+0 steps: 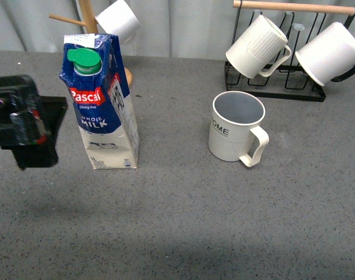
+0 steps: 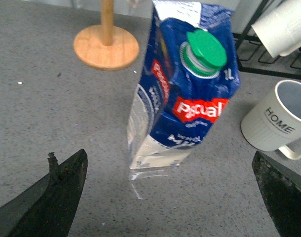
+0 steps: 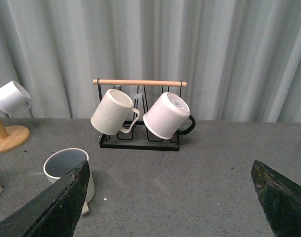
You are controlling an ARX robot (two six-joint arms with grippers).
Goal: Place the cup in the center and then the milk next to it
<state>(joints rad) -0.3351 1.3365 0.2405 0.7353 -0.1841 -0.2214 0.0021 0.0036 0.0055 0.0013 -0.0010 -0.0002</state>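
Observation:
The cup (image 1: pixel 235 127), a cream ribbed mug marked "HOME" with a grey-blue inside, stands upright on the grey table, its handle toward the front right. The milk (image 1: pixel 101 105), a tall blue-and-white Pascal carton with a green cap, stands upright to the left of the cup, with a gap between them. My left gripper (image 1: pixel 37 125) is open and empty, to the left of the carton. In the left wrist view the milk (image 2: pixel 185 94) and the cup (image 2: pixel 276 123) lie ahead of my open left gripper (image 2: pixel 170 197). My right gripper (image 3: pixel 170 197) is open and empty, with the cup (image 3: pixel 68 170) by one finger.
A black wire rack (image 1: pixel 276 87) with a wooden bar at the back right holds a plain ribbed mug (image 1: pixel 259 46) and a smooth white mug (image 1: pixel 331 53). A wooden mug tree (image 1: pixel 88 17) with a white mug (image 1: pixel 119 18) stands behind the milk. Curtains hang behind the table.

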